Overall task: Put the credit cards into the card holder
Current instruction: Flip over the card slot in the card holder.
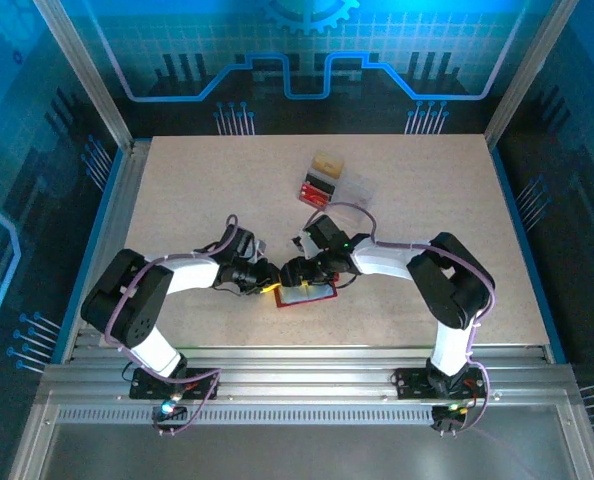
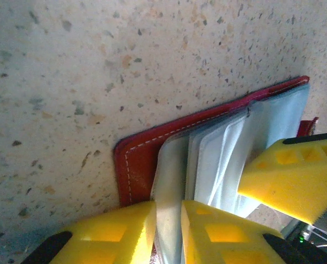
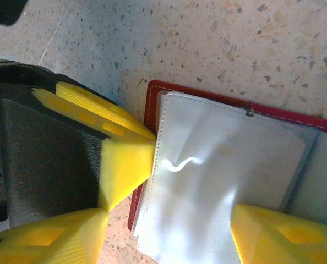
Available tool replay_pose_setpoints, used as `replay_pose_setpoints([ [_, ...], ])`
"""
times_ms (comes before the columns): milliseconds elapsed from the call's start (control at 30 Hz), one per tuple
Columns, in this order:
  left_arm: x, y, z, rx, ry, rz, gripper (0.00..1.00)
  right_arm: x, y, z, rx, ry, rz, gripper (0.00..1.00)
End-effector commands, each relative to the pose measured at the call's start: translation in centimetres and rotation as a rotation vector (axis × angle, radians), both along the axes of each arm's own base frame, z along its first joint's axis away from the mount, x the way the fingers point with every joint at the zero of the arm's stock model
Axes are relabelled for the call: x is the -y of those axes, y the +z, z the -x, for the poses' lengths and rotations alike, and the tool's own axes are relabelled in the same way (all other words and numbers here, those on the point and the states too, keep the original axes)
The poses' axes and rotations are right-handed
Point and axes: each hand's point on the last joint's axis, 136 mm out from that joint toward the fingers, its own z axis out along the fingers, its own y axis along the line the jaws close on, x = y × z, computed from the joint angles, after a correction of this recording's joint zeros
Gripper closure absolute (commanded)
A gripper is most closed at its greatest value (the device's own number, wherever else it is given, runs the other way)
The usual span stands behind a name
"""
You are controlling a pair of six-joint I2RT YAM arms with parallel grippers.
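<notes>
Left gripper (image 2: 168,220) narrow about a sleeve (image 2: 169,165) of the card holder (image 2: 133,165), pinch unclear; right gripper (image 3: 169,231) wide. Step, judged: spreading pockets. Next likely needs one kept gaping.

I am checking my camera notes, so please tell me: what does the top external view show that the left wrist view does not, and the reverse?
Only top external: the whole left arm and right arm, and the clear box farther back. Only left wrist: the transparent sleeves fanned out, one lying between the jaws of the left gripper; whether it is pinched is unclear. Both: the open card holder on the speckled table.
</notes>
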Motion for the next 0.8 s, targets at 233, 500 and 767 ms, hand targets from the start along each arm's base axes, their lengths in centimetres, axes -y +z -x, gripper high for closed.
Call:
replay_pose_setpoints([
  [233,-0.2,1.1,1.5,-0.056,0.023,0.040,0.64,-1.4,-0.5,1.1,-0.036,0.032,-0.110,0.31],
  [500,0.2,1.2,1.6,-0.066,0.020,0.073,0.59,-1.6,-0.5,1.0,-0.042,0.040,-0.118,0.30],
  [767,-0.3,2.5,1.6,-0.027,0.055,0.091,0.59,-1.6,-0.6,1.0,-0.048,0.045,-0.115,0.30],
])
